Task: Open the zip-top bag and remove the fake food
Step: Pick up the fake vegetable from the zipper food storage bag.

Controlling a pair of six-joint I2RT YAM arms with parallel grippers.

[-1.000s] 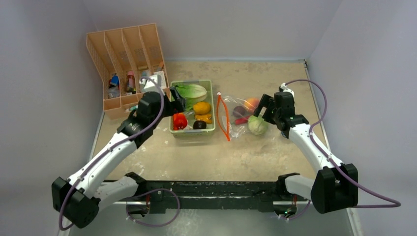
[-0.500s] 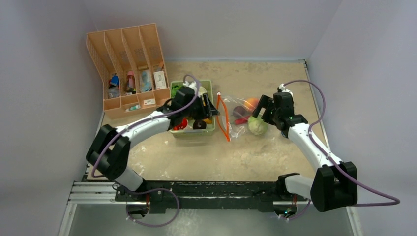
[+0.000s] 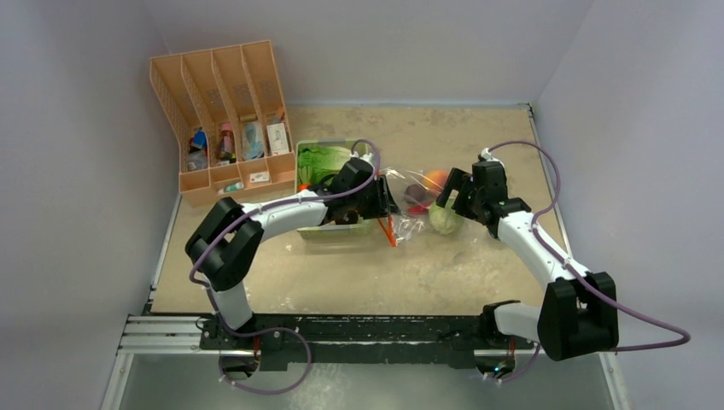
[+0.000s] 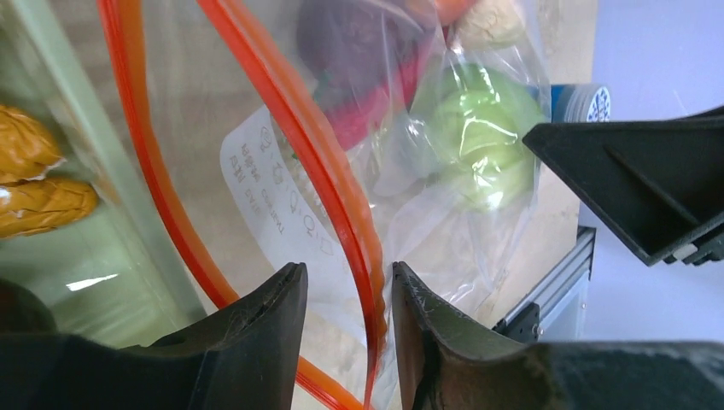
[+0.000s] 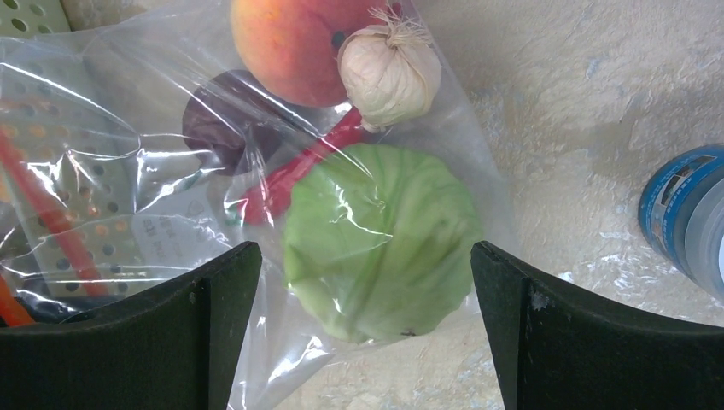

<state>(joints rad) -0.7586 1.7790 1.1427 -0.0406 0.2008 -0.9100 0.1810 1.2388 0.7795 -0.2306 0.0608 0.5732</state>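
Zip-top bag (image 3: 411, 209) lies flat on the surface (image 3: 384, 273), centre of the top view, just right of the pale-green tray (image 3: 337, 231). The mouth faces the tray. The orange-red zip strip (image 4: 337, 201) looks parted, since two lips run separately in the left wrist view.

Fake food is all inside, bunched at the closed end: cabbage (image 5: 380, 243), peach (image 5: 286, 38), beige garlic-like piece (image 5: 388, 73), red chili (image 5: 286, 188), and one dark purple item (image 5: 235, 120).

Handling: the film looks thin, limp, crinkly and likely slippery. The strip is the only stiff ridge, so bite there, not on the film. Contents look like light rigid plastic. The cabbage is round and will probably roll once free.

Left pincer (image 4: 346, 278): jaws narrowly apart, with one strip lip threaded between them and not visibly pinched.

Right pincer (image 5: 365, 256): jaws wide apart, above the cabbage in the bag. Can't tell if there is contact.

Judgement: next, left closes on the lip and lifts to hold the mouth open while right works the food toward it. Risks are the lip slipping out or the whole bag dragging along.

Periphery: file rack (image 3: 222, 111) at upper left of the top view, blue-labelled can (image 5: 683, 213) at the right edge of the right wrist view.
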